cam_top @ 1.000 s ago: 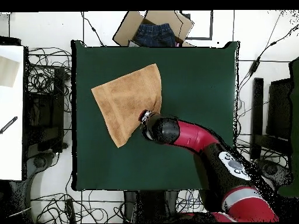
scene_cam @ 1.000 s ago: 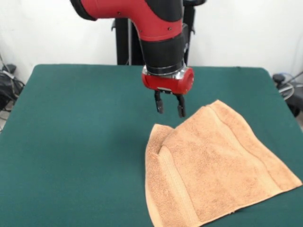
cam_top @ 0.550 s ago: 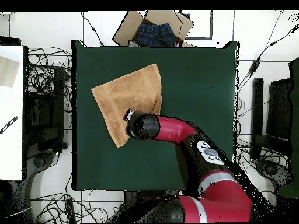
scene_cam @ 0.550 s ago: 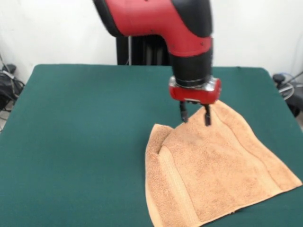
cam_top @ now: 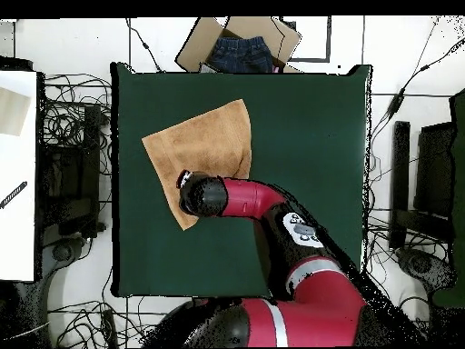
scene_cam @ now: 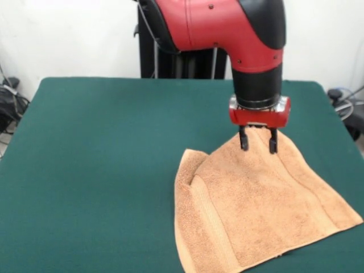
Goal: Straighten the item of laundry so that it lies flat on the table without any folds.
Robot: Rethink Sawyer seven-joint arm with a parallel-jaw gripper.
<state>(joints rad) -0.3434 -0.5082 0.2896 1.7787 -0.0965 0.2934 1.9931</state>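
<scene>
Front view shows the gripper [scene_cam: 258,141] right of centre, its two fingers a little apart and pointing down, holding nothing. The towel [scene_cam: 256,205] lies directly below and spreads toward the lower right of the frame on the green table [scene_cam: 96,170]. The tips hover at its upper corner – whether they touch the cloth I cannot tell. A folded flap sits on the towel's left side, away from the tool. In the overhead view that corner shows just below the arm's end – the lower edge is cut off in front
</scene>
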